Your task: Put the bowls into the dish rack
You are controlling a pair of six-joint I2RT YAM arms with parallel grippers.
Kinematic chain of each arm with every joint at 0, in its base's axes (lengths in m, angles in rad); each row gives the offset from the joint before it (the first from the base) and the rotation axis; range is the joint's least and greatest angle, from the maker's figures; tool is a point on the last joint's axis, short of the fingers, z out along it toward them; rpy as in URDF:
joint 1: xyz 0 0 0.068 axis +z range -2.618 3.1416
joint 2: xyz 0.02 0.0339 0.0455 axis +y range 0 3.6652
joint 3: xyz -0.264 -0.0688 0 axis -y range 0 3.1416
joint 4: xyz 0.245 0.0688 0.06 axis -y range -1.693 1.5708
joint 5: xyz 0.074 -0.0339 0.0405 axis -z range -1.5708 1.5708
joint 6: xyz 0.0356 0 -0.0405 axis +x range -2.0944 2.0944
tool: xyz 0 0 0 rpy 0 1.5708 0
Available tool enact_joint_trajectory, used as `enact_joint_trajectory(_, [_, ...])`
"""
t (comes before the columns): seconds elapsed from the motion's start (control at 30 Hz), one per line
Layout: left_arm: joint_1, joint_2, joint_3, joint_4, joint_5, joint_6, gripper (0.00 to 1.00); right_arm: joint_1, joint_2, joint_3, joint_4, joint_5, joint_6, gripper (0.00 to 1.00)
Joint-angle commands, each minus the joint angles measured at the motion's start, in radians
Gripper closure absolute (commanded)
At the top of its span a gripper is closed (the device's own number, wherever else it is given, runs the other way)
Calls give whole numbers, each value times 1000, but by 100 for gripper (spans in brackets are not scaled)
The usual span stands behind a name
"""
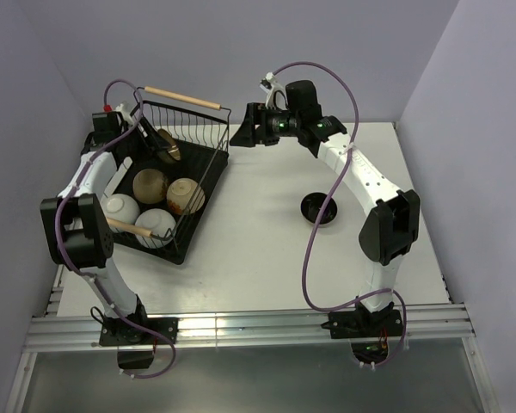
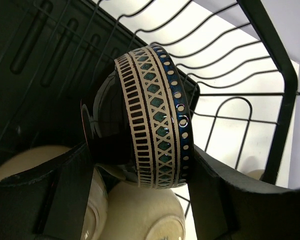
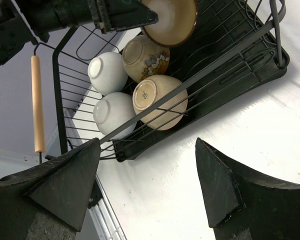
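Left claw (image 2: pixel 142 155): grasping the brown bowl (image 2: pixel 150 120), held on edge over the rack's (image 1: pixel 202 157) far end.
Right claw (image 3: pixel 147 150): released, empty, just beside the rack's far right corner.
In rack: white bowls (image 1: pixel 120 207) (image 1: pixel 156 225) and cream bowls (image 1: pixel 150 185) (image 1: pixel 185 195), clustered at its near end.
Black bowl (image 1: pixel 318 208): on the table (image 1: pixel 258 258), well right of the rack.

The left arm (image 1: pixel 84 185) stands up from its base at 7 o'clock, folds at the elbow and reaches toward 12 o'clock. Its left claw (image 1: pixel 158 140) is clamped on the brown bowl (image 1: pixel 169 151), one finger on each side. The right arm (image 1: pixel 361 176) leans from 5 o'clock toward 10 o'clock, and the right claw (image 1: pixel 238 129) is spread wide and empty.
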Motion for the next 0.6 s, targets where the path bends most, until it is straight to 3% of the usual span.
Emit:
enact_joint_trajectory(0.0, [-1,29,109,23,53,46,100,-10,-48,-3,48,-12,-9,17])
enact_joint_trajectory(0.57, [-15,106,194,-60,56,153,100,-21,-26,5,31,-24,-16,16])
